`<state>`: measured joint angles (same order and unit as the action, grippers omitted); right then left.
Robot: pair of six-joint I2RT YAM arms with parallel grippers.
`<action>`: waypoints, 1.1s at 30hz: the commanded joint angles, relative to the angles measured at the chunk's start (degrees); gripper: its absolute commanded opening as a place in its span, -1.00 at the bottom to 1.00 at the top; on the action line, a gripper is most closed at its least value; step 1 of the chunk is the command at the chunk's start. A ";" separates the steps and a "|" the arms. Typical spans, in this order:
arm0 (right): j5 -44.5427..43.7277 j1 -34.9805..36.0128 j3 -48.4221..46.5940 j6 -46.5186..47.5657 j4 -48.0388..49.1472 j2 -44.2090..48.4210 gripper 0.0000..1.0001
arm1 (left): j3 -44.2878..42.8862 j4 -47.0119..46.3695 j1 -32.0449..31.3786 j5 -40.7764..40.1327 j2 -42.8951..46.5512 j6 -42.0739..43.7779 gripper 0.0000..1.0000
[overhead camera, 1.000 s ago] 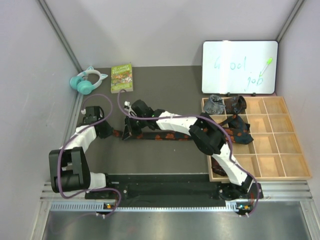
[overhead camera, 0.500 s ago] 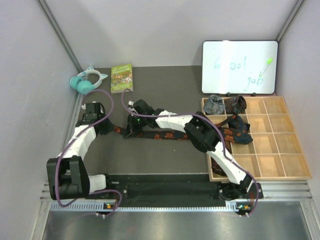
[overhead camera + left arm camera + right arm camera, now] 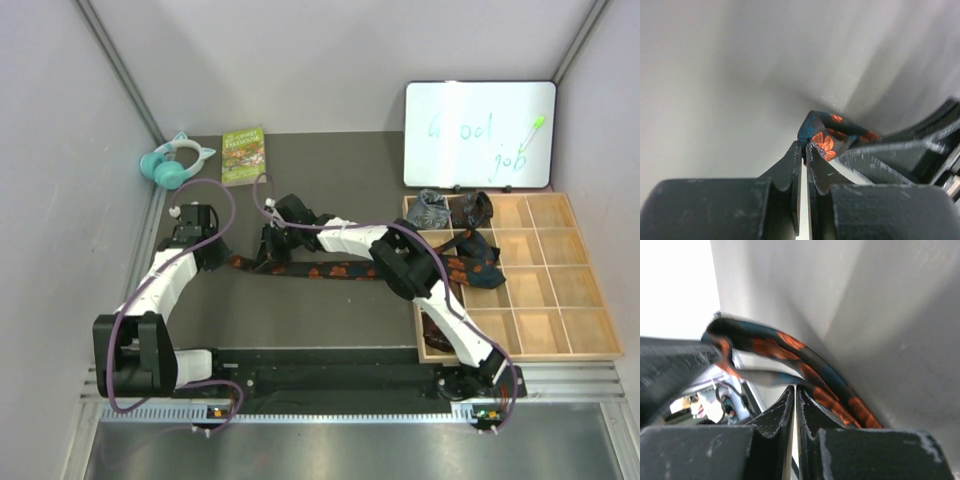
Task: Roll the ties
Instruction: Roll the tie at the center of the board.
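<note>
Arms are working over a dark table in the overhead view. Your left gripper and right gripper are both holding the left end of the patterned tie, which is stretching rightward into the wooden tray. Two rolled ties are sitting in its far-left compartments. Over the last second the right gripper has been shifting slightly right and away from you, so the first turn seems to be just starting.

From the left wrist, pressed-together fingers are pinching a folded tip of the patterned tie.

From the right wrist, closed fingers appear to be nipping a thin fold while the patterned tie is looping past.
</note>
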<state>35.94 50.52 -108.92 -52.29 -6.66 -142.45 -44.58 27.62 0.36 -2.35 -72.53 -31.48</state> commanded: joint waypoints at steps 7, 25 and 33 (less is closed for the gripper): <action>1.41 0.10 2.15 0.97 1.21 6.40 -0.88 | -5.08 0.51 -0.10 -6.70 -2.17 0.55 -1.00; 1.41 -0.25 -8.67 -2.38 0.94 -3.36 -0.89 | -6.22 1.12 -4.14 -8.63 -3.49 -0.95 -1.00; 0.88 -0.51 -9.11 -2.46 0.86 -4.85 -0.89 | -7.19 2.26 -5.11 -9.60 -3.49 -0.95 -1.00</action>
<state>37.10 50.46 -114.87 -54.30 -7.01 -146.41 -49.30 28.95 -4.14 -10.55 -75.94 -31.70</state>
